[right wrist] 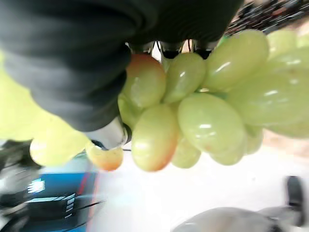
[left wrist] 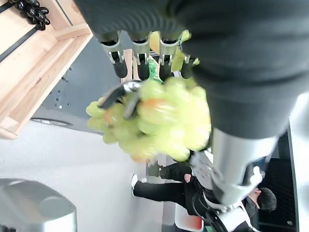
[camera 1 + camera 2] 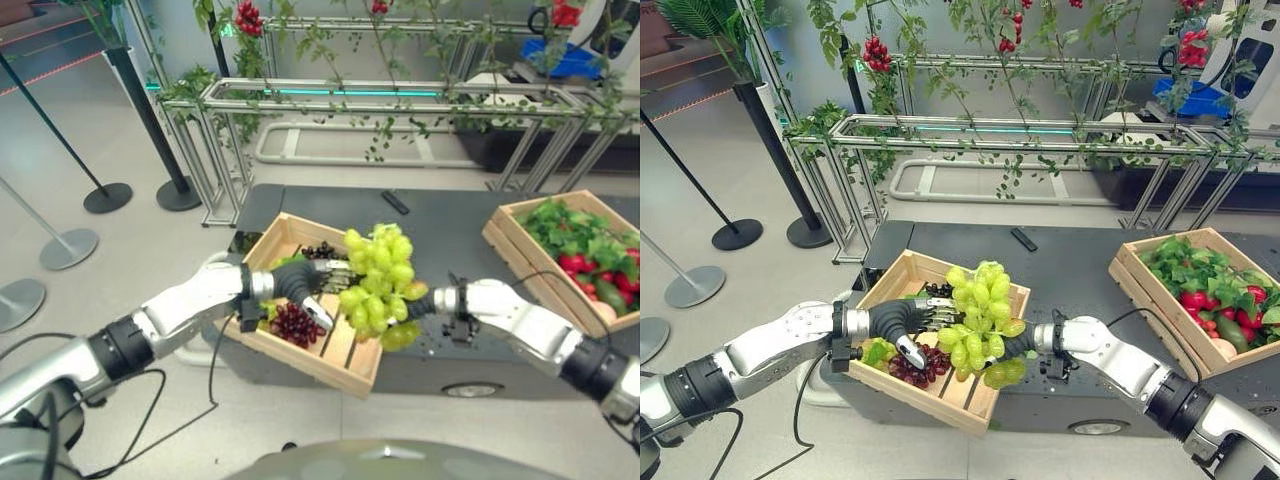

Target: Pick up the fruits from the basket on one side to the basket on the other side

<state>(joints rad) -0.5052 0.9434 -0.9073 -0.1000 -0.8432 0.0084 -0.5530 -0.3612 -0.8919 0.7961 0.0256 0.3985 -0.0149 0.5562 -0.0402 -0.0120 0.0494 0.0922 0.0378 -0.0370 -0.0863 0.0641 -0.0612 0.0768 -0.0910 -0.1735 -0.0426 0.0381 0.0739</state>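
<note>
- The green grapes (image 3: 980, 320) hang between both hands, above the near right corner of the left crate (image 3: 902, 275), which sits on the desk (image 3: 1070, 260).
- The left hand (image 3: 915, 322) reaches in from the left, its fingers open at the bunch.
- The right hand (image 3: 1025, 342) comes from the right; its fingers are buried in the grapes, so I cannot tell its grip.
- This looks like a handover, with the carry to the right crate (image 3: 1140, 295) not yet begun.
- Dark grapes (image 3: 912, 368) lie in the left crate.
- Next, one hand should let go only once the other holds firmly.
- Open desk lies between the crates; the bunch must clear the right crate's near wall.

no readable text, labels, numbers, signs anywhere
</note>
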